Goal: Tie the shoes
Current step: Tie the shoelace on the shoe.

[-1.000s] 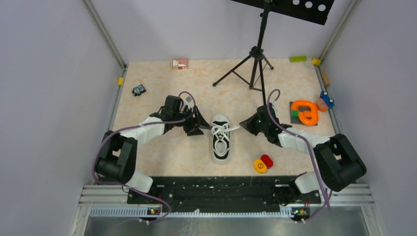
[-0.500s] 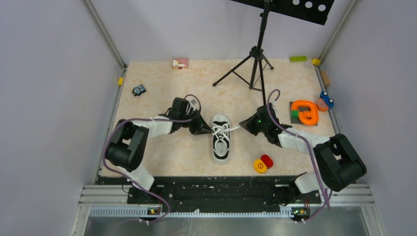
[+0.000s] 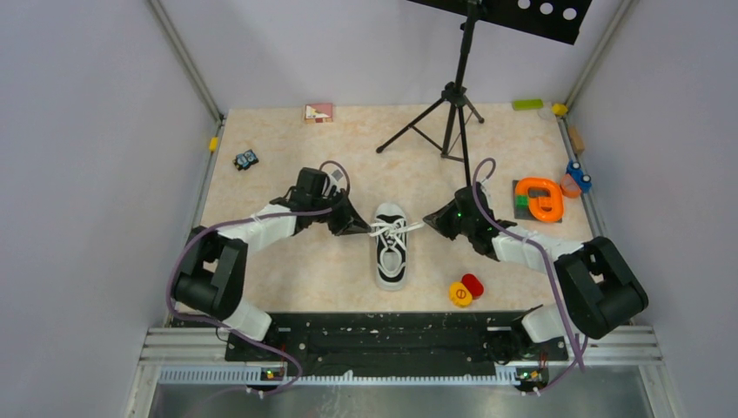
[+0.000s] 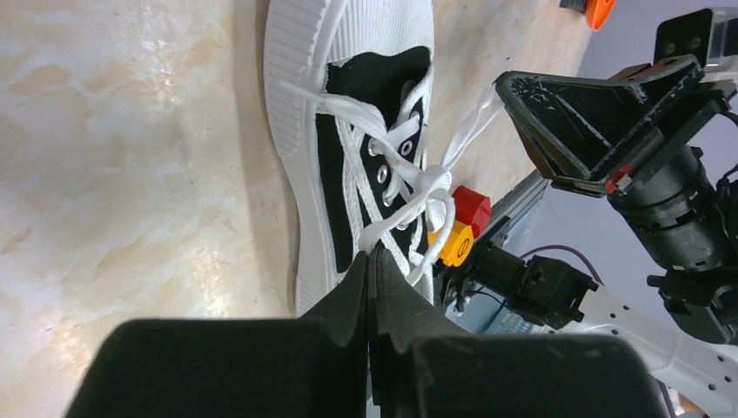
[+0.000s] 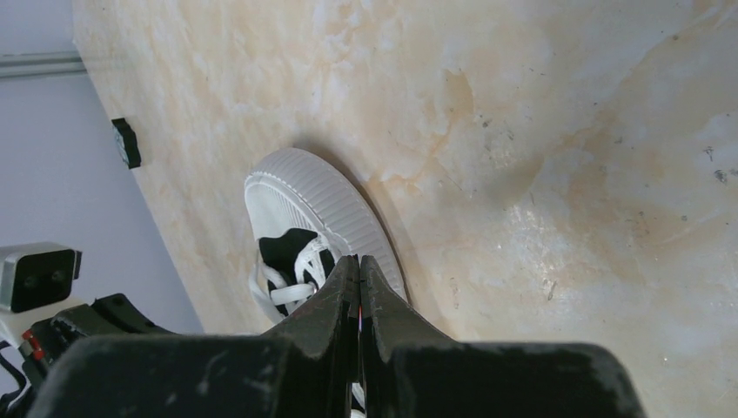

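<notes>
The beige marbled table (image 3: pixel 287 270) before me carries the black sneaker (image 3: pixel 391 246) mid-surface, a tripod stand (image 3: pixel 452 122) behind it, a toy car (image 3: pixel 246 159) far left, an orange ring (image 3: pixel 540 198) at right, and red and yellow discs (image 3: pixel 466 289) near my bases.

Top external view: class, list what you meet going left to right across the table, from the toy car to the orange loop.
toy car → left gripper → sneaker → right gripper → yellow and red discs → orange loop
</notes>
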### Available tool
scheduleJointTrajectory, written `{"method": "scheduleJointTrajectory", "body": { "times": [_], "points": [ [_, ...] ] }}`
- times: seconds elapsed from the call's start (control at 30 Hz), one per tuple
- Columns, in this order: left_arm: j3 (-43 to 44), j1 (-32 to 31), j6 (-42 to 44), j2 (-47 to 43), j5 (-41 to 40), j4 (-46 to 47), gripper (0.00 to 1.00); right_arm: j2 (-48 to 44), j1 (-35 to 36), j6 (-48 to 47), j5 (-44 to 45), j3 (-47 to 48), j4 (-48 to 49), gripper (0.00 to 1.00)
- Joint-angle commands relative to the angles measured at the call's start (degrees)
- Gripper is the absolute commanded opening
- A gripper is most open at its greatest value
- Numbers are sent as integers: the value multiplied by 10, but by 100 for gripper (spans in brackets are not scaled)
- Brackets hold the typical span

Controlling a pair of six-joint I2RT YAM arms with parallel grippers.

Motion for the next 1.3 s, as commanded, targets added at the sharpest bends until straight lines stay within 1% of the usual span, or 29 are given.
{"method": "scheduleJointTrajectory", "body": {
  "times": [0.0, 0.13, 0.3, 0.6, 0.73, 0.8, 0.83, 0.87, 0.9, 0.93, 0.97, 1.03, 1.07, 1.17, 1.27],
  "points": [
    [6, 26, 53, -29, -3, -49, 0, 7, -10, -7, 1, -2, 28, 0],
    [-21, 42, 77, -29, 18, -54, 0, 10, -13, -7, -1, -5, 31, 0],
    [-51, 47, 86, -51, 14, -56, 0, 8, -18, -9, -2, -10, 30, 0],
    [-36, 59, 119, -87, 16, -103, 0, 11, -20, -15, -2, -4, 31, 0],
    [-26, 57, 127, -75, 51, -101, 0, 13, -20, -25, -6, 3, 38, 0],
    [-19, 56, 138, -59, 96, -96, 0, 12, -20, -34, -24, 6, 49, 0],
    [-13, 55, 144, -51, 109, -101, 0, 12, -20, -42, -35, 9, 56, 2],
    [-8, 53, 151, -46, 115, -107, 0, 12, -20, -51, -44, 13, 58, 19],
    [-5, 51, 157, -44, 116, -111, 0, 9, -20, -58, -48, 22, 49, 32],
    [-4, 50, 160, -44, 116, -111, 0, 3, -19, -63, -48, 29, 35, 39],
    [-3, 49, 160, -45, 115, -111, 0, -7, -19, -72, -44, 36, 21, 44],
    [-1, 49, 158, -45, 116, -108, 0, -38, -13, -91, -30, 49, -19, 50],
    [-1, 49, 155, -46, 116, -104, 0, -52, -10, -101, -25, 57, -40, 51],
    [-4, 48, 145, -48, 122, -91, 0, -97, 14, -115, -21, 68, -89, 51],
    [-3, 48, 144, -46, 124, -91, 0, -123, 56, -112, -20, 80, -131, 51]
  ]
}}
